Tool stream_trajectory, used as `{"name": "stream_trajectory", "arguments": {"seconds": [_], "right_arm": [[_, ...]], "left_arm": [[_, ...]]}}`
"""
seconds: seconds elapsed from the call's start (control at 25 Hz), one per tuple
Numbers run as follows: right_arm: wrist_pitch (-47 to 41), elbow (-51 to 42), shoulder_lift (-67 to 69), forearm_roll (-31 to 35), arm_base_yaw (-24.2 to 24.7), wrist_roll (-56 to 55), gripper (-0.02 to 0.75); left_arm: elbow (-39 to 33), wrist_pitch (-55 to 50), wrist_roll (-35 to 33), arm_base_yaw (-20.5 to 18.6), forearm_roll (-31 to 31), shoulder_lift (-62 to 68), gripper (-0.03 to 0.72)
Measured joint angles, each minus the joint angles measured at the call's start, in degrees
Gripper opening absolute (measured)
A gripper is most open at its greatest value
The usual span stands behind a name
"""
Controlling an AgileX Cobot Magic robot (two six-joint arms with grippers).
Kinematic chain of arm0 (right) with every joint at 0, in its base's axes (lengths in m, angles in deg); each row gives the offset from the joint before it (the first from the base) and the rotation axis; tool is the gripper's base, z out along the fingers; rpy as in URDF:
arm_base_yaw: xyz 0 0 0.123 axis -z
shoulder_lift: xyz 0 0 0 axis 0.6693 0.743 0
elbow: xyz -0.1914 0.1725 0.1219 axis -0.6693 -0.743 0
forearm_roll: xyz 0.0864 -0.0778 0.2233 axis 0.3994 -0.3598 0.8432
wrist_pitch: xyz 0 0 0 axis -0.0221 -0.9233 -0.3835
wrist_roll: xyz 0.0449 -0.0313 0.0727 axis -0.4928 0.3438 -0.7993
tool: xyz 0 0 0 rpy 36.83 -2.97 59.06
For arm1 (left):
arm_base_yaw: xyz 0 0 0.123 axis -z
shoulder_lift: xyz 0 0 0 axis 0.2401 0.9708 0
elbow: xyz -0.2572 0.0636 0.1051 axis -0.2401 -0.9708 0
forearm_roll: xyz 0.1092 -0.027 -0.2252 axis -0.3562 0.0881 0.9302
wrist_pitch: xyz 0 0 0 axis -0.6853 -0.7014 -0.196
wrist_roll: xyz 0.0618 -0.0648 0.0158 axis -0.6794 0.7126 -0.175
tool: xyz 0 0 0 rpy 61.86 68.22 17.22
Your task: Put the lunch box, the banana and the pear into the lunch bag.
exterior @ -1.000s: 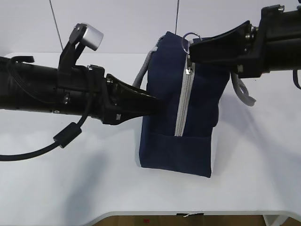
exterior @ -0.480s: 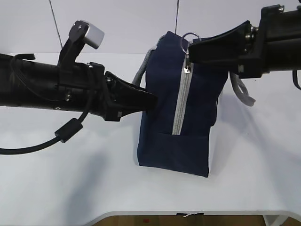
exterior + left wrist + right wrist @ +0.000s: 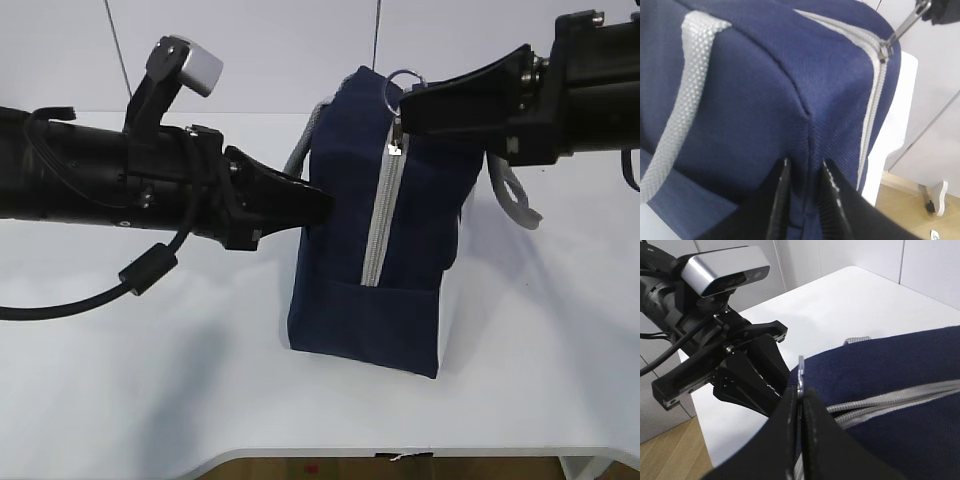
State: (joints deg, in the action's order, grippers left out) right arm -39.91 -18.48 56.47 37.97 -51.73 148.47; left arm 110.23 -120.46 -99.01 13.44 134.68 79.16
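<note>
Left tool [image 3: 802,187] pinches a fabric fold on the bag [image 3: 380,250], mid-frame on the surface [image 3: 150,380]; right tool [image 3: 799,395], upper right, clamps the zipper pull [image 3: 397,143]. Soft cloth probably sags: grip seams.

I saw the bag [image 3: 400,240] standing upright on the white table, a boxy navy fabric thing leaning a little to one side. Its grey zipper [image 3: 380,215] ran down the near face and looked closed as far as I could tell, with a ring pull [image 3: 403,80] at the top. Grey handles [image 3: 305,150] hung off either side. A fold of fabric stood pinched at its left edge.
</note>
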Motion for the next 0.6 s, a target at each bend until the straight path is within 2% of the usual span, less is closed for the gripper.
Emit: {"name": "stream_trajectory", "arguments": {"seconds": [0.32,0.6], "right_arm": [[0.0,0.0,0.2,0.1,0.0,-0.8,0.006],[0.0,0.1,2.8,2.2,0.0,-1.3,0.006]], "left_arm": [[0.0,0.0,0.0,0.0,0.0,0.0,0.127],[0.0,0.5,0.0,0.0,-0.4,0.1,0.067]]}}
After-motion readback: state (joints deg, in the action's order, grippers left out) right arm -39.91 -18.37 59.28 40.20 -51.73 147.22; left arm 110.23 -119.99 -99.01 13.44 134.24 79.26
